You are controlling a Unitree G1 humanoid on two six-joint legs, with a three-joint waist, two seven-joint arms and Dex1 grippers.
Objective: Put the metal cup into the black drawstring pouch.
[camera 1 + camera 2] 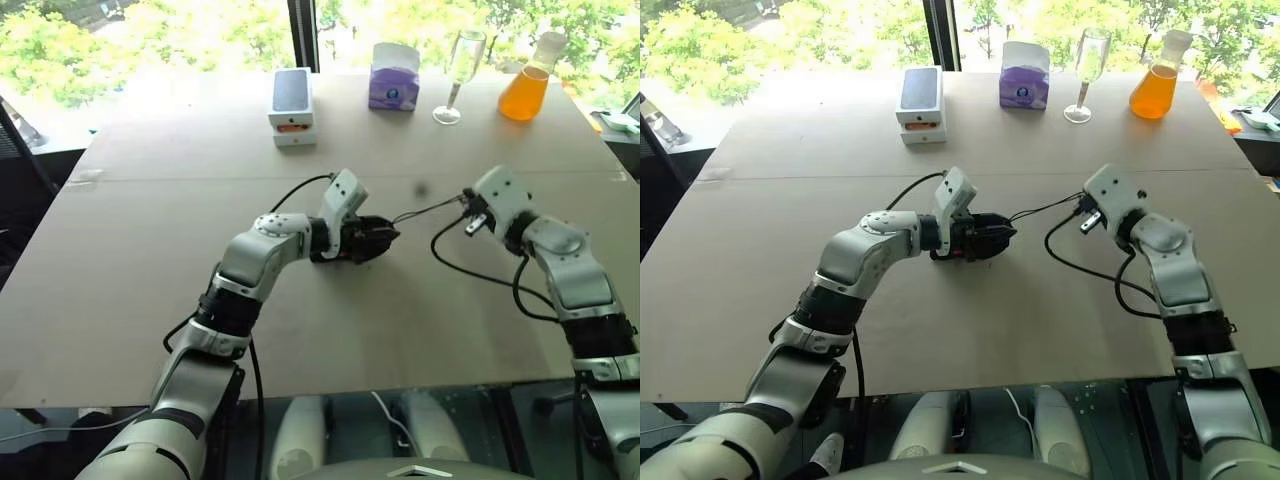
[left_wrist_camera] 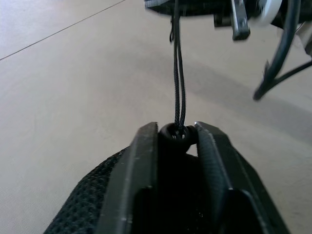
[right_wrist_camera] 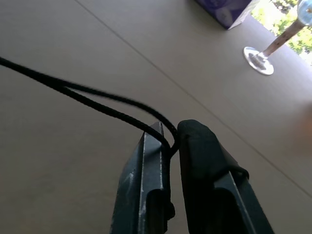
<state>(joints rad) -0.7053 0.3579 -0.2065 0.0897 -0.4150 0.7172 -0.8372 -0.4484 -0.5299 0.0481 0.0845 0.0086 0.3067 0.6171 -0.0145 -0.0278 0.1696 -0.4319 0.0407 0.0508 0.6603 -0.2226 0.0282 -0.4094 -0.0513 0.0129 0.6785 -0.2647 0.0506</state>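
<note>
My left gripper (image 1: 387,238) is near the table's middle, its fingers (image 2: 141,161) shut on the round toggle (image 2: 178,134) at the mouth of the black drawstring pouch (image 2: 83,209). The pouch's soft fabric bunches under and between those fingers. A thin black cord (image 1: 425,211) runs taut from the toggle to my right gripper (image 3: 173,134), which is shut on the doubled cord (image 3: 97,105) a little above the table. The metal cup is hidden.
Along the far edge stand a white phone box (image 1: 292,105), a purple tissue box (image 1: 394,78), a clear wine glass (image 1: 458,75) and a flask of orange liquid (image 1: 527,85). My arms' black cables (image 1: 480,272) loop over the brown tabletop (image 1: 130,250).
</note>
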